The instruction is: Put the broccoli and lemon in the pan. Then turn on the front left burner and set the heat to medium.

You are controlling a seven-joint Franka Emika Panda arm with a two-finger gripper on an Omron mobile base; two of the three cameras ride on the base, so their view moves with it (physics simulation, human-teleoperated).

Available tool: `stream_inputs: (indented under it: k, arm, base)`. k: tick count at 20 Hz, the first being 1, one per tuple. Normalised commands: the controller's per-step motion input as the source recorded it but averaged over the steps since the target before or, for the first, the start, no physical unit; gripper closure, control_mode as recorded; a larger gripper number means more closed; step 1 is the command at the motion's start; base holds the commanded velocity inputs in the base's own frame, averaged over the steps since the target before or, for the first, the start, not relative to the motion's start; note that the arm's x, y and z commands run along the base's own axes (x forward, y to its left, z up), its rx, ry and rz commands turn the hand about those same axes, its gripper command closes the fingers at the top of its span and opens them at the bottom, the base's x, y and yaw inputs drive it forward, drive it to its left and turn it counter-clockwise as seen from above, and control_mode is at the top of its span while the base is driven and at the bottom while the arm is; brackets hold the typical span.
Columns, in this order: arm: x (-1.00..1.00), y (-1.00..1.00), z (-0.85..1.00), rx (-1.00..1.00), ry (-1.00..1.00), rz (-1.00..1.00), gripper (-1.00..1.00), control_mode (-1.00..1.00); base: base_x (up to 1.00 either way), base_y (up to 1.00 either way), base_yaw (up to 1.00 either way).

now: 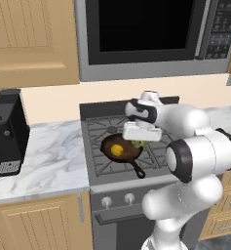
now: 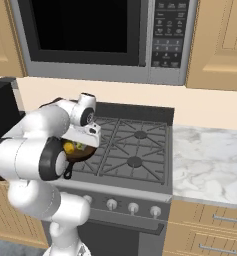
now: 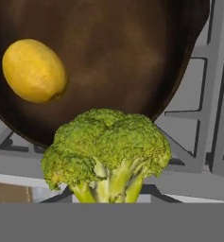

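The hand (image 1: 139,141) holds the bumpy bright green broccoli floret (image 3: 106,153) over the round dark cast-iron pan (image 3: 113,56), where the smooth yellow lemon (image 3: 34,71) lies.

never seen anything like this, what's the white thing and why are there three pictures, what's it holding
The white thing is a robot arm in a rendered kitchen, reaching over a gas stove. Two pictures come from cameras on its base, behind it to the left and right, so they show the same scene from two sides. The third comes from a camera on the hand, looking along the gripper. On the front left burner sits a dark pan with a lemon already inside. The broccoli fills the bottom of the hand view, close to the camera above the pan's rim, so the gripper appears to be carrying it. The fingertips are hidden behind it.
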Motion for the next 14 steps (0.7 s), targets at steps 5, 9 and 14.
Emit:
stream_inputs:
  k: [5,9,14]
  arm:
    - [0.24,0.07,-0.15,0.0,0.07,0.0,1.0,-1.0]
    - [0.26,0.11,-0.2,0.0,0.08,0.0,1.0,-1.0]
    - [0.25,0.14,-0.2,0.0,0.08,0.0,1.0,-1.0]
  base:
    - [0.0,0.0,0.0]
    - [0.0,0.0,0.0]
    - [0.0,0.0,0.0]
